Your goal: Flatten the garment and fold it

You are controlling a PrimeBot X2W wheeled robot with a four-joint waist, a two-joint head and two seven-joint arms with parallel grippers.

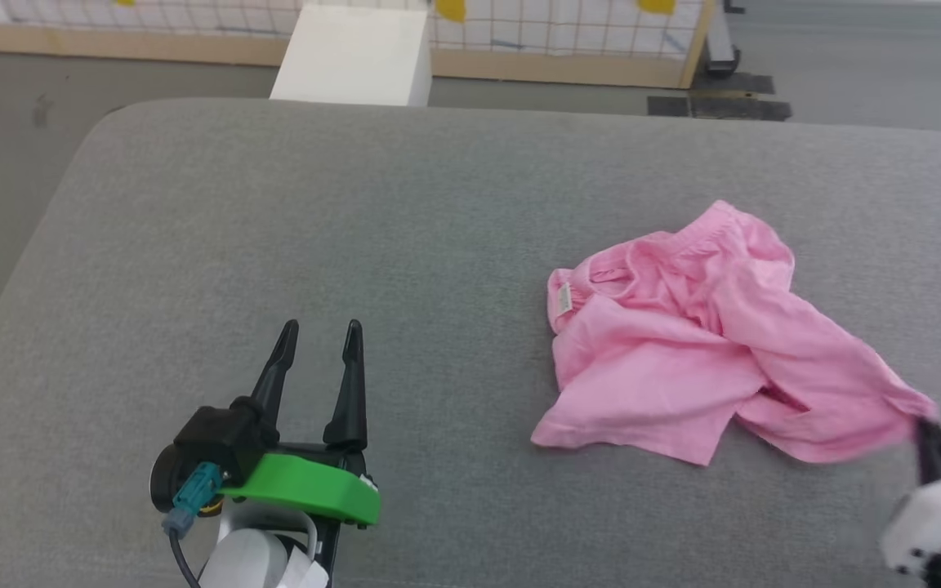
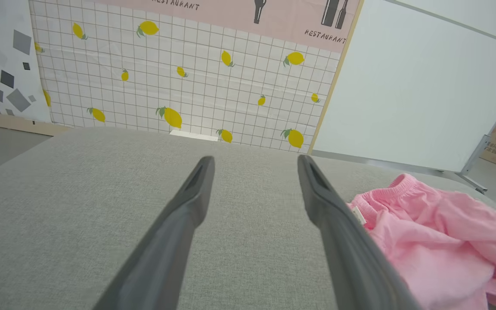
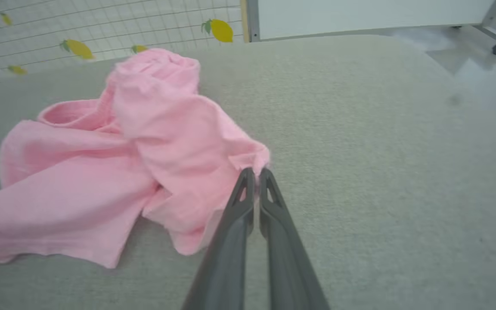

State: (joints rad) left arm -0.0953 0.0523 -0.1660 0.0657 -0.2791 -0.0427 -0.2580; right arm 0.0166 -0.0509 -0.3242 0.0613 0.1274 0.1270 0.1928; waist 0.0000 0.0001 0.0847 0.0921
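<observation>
Right gripper [image 3: 255, 173] seemingly pinches the garment [image 3: 144, 142] corner; left gripper [image 1: 321, 329] spread wide.

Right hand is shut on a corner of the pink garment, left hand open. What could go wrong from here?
1. The right hand pinches only a small tip of the garment; it could slip out under a pull.
2. The garment lies bunched, and the open left hand is apart from it, pinning nothing: a pull may drag the whole heap instead of spreading it.
</observation>
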